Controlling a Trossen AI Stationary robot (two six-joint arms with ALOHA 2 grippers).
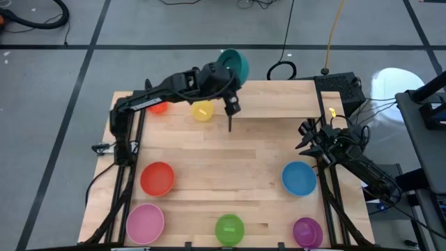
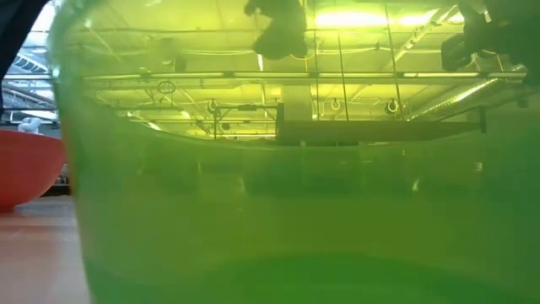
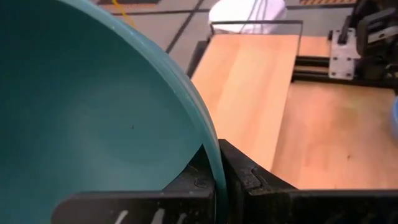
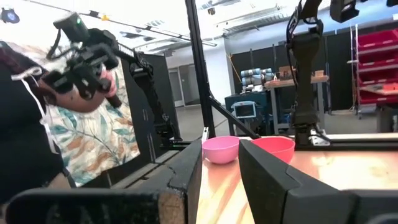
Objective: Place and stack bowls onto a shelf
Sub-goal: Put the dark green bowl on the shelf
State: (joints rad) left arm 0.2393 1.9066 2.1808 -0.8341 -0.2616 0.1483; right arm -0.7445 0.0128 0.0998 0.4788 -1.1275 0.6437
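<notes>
Your left claw (image 1: 233, 106) is clamped on the teal bowl's (image 1: 235, 63) rim, holding it tilted over the desk's (image 1: 265, 167) far edge; that thin rim pinch could slip. Right claw (image 1: 310, 136) waits open near the right edge.

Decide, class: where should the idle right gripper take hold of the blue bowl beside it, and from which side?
Grip the blue bowl by its thin rim, coming down from above. It sits upright, mouth open, so one finger of the right gripper can slip inside, as the left gripper pinches the teal bowl.
</notes>
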